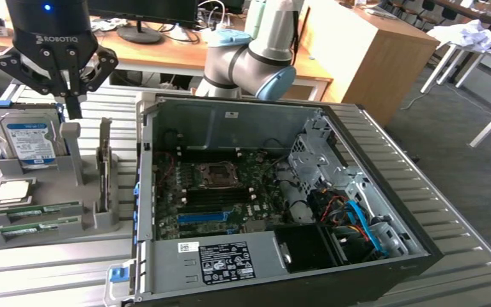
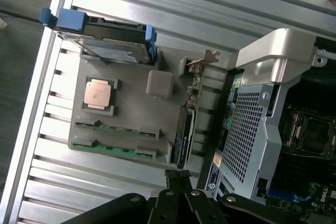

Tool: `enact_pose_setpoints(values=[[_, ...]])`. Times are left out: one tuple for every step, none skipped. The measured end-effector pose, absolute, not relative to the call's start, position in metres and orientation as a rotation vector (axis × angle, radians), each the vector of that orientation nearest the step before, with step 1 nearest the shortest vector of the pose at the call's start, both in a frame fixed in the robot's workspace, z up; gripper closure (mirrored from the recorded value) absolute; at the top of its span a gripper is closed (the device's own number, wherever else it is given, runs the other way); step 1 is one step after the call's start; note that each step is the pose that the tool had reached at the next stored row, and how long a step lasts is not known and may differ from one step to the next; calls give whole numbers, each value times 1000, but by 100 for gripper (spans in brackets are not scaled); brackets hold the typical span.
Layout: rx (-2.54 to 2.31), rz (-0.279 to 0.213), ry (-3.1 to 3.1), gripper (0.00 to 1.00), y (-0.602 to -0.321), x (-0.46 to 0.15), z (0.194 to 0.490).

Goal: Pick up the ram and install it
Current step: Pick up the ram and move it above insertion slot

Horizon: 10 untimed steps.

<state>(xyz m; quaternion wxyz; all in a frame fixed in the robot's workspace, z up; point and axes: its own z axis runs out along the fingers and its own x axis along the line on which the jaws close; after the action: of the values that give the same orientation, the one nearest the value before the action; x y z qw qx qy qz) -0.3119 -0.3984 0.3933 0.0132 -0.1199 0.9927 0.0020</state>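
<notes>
Gripper (image 1: 75, 112) hangs high near the card side of the grey holder (image 1: 87, 192), off to the side of the drive (image 1: 31, 141). Its fingers are pressed together, pointing straight down, and carry nothing.

Ram (image 1: 36, 210) is not picked yet. It sits on edge in a slot at the front of the holder, with a second stick (image 1: 28, 228) in the next slot just beside it and parallel to it. CPU (image 1: 13, 192) lies between the sticks and the drive.

Key relation, exterior view: the ram lies at about 7 o'clock from the fingertips, lower down and well apart, with no contact. Its long axis runs roughly 9 to 3, tipped slightly toward 8 to 2. An upright card (image 1: 105, 157) stands at about 5 o'clock from the tips, between the holder and the case (image 1: 399, 211).

In the wrist view the closed tips (image 2: 178, 174) sit off the holder's edge. Both green sticks (image 2: 118, 128) show edge-on beyond them, long side across the line of the fingers.

Judgement: the pads look set roughly to straddle the stick's thin faces, but they are closed, so no grasp is set up. The open case and its board slots (image 1: 211, 197) lie around 4 o'clock from the gripper, well apart from the ram.
</notes>
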Motion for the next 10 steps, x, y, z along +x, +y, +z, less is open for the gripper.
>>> enact_pose_setpoints(values=[[-381, 6, 3092, 90, -398, -312, 393], [-387, 6, 3091, 90, -398, -312, 393], [-394, 6, 3090, 90, -398, -312, 393], [-401, 7, 3089, 90, -398, -312, 393], [-407, 7, 3089, 90, -398, -312, 393], [-414, 7, 3088, 90, -398, -312, 393], [-421, 7, 3087, 90, -398, -312, 393], [-428, 7, 3086, 90, -398, -312, 393], [-434, 7, 3085, 90, -398, -312, 393], [-441, 7, 3084, 90, -398, -312, 393]])
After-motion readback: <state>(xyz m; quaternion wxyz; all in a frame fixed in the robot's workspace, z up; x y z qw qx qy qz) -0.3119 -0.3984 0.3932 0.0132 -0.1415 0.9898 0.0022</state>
